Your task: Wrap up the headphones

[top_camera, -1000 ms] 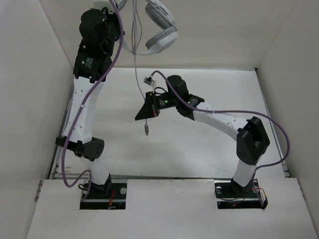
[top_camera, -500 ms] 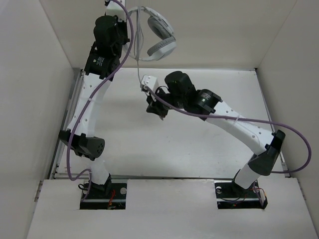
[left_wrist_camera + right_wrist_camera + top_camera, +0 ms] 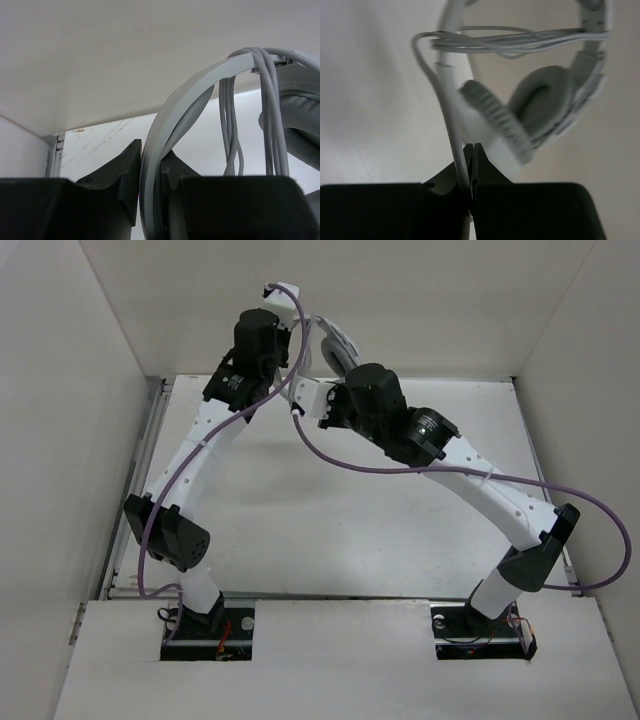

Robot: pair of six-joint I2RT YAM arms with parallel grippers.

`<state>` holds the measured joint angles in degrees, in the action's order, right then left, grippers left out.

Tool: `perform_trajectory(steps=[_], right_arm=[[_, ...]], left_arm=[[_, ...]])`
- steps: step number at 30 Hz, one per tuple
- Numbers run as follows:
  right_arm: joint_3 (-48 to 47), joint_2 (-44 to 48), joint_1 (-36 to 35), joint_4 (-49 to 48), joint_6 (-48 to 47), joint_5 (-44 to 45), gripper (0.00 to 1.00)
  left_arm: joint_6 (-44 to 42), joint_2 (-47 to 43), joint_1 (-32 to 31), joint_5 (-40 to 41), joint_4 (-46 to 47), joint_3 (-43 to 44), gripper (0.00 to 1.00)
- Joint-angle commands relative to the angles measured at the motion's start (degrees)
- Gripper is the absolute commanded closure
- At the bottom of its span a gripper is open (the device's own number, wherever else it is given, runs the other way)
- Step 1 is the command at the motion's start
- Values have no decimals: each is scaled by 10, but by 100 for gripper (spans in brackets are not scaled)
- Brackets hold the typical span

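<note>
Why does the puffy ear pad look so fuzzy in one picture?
Right wrist view: the white and light-grey over-ear headphones look smeared, perhaps from closeness or movement, so the padded oval earcup and thin grey cable blur. Left wrist view: the curved grey headband is sharper, but the black tool gripping it is a dark shape. Top view: even light, soft shadows on the white table.

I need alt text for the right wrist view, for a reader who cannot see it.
The right gripper is shut on the thin grey cable of the white headphones, seen close and blurred. Several turns of cable stretch across the headband, above the padded earcups.
</note>
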<state>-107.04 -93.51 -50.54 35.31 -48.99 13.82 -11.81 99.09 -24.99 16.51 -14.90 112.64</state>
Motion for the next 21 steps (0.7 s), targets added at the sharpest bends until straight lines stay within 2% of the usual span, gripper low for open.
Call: perform_trajectory(steps=[1, 8, 21], right_arm=[[-27, 12, 19, -84, -101, 88, 100], [-24, 14, 62, -157, -180, 123, 100], [-10, -11, 102, -261, -243, 121, 99]], left_arm=[[10, -69, -16, -2, 77, -18, 100], [16, -83, -22, -11, 66, -49, 100], [43, -120, -54, -44, 38, -111, 100]])
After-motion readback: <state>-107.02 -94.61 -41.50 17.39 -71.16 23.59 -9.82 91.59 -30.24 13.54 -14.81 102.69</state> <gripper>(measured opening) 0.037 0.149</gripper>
